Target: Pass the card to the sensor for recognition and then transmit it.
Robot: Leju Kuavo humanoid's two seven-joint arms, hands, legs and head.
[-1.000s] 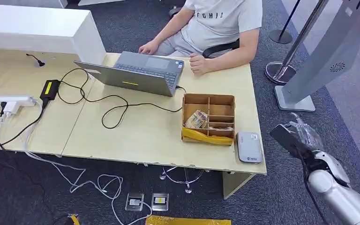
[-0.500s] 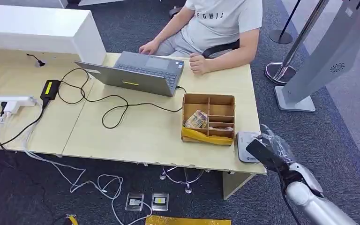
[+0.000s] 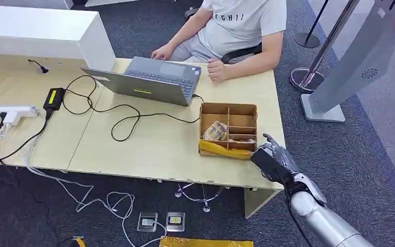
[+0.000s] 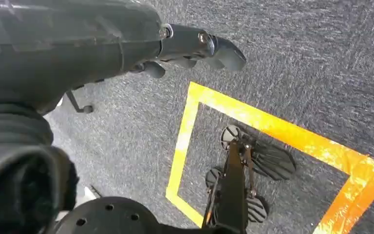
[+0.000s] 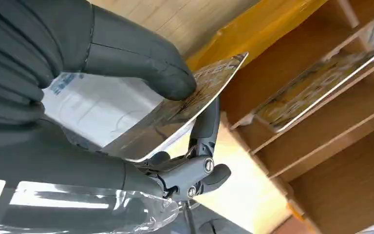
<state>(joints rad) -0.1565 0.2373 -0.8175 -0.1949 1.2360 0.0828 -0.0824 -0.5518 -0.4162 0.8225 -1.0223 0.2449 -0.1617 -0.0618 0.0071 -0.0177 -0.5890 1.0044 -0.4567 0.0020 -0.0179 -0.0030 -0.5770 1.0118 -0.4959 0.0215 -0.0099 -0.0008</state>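
Observation:
In the right wrist view a shiny printed card (image 5: 175, 114) is pinched between the thumb and fingers of my black-gloved right hand (image 5: 78, 73). Beneath it lies the white card reader (image 5: 90, 109) on the table. From the head view, my right hand (image 3: 275, 160) hovers over the table's front right corner, covering the reader, just beside the wooden divided box (image 3: 229, 109). Whether the card touches the reader I cannot tell. My left hand (image 4: 195, 46) hangs over the floor with nothing in it.
The box (image 5: 331, 156) holds another card (image 3: 215, 130) and a yellow strip. A person (image 3: 236, 25) sits at the far side at a laptop (image 3: 154, 82). Cables, a power strip (image 3: 7, 110) and an adapter lie to the left. A grey kiosk (image 3: 355, 62) stands right of the table.
My right arm has swung left from beside the table to above its front right corner, bringing the card over the reader, which is now covered in the head view.

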